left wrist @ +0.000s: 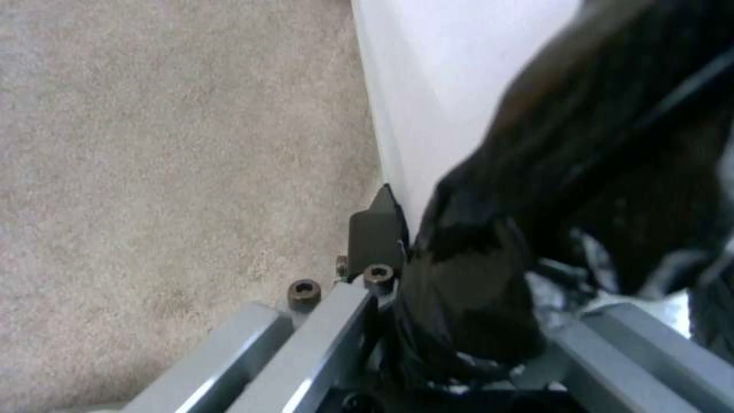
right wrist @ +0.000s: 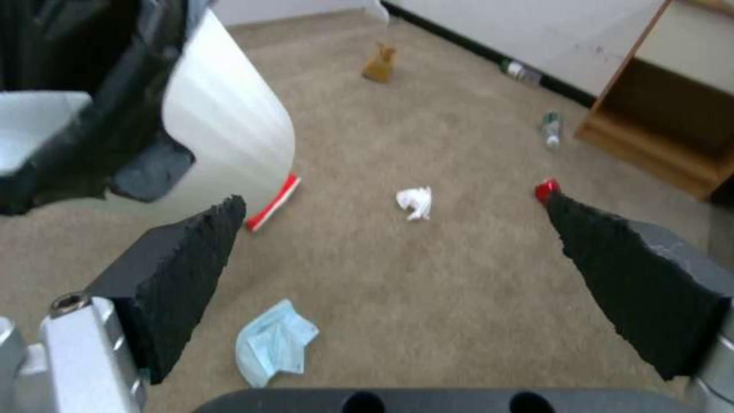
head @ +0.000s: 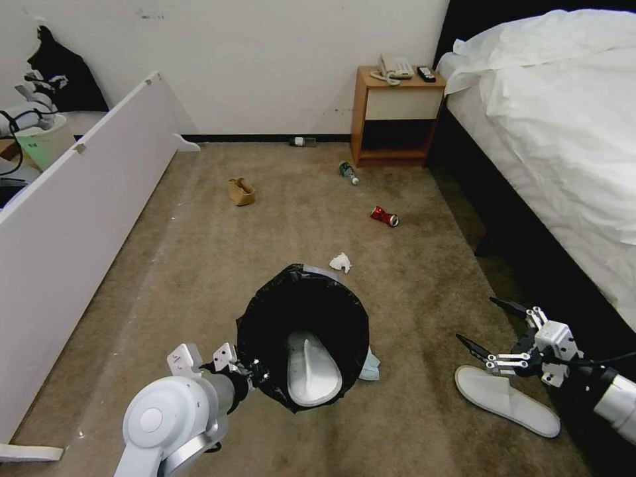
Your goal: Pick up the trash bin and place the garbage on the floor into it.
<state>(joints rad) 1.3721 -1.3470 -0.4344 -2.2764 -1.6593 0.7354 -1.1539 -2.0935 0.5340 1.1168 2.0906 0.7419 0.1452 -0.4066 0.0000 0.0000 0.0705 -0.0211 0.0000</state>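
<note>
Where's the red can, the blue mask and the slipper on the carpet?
red can [head: 384, 216]: head view, on the can's side.
blue mask [right wrist: 272, 341]: right wrist view, middle of the mask.
slipper [head: 507, 401]: head view, on its sole, below the right gripper.

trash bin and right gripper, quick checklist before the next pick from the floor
1. Left gripper shut on the trash bin rim: ok.
2. Bin mouth unobstructed: ok, one slipper already inside.
3. Right gripper jaws open, empty: ok.
4. White slipper lying flat on the carpet beside the right gripper: ok.
5. Blue face mask clear of the bin: cannot tell, partly tucked under it in head view.
</note>
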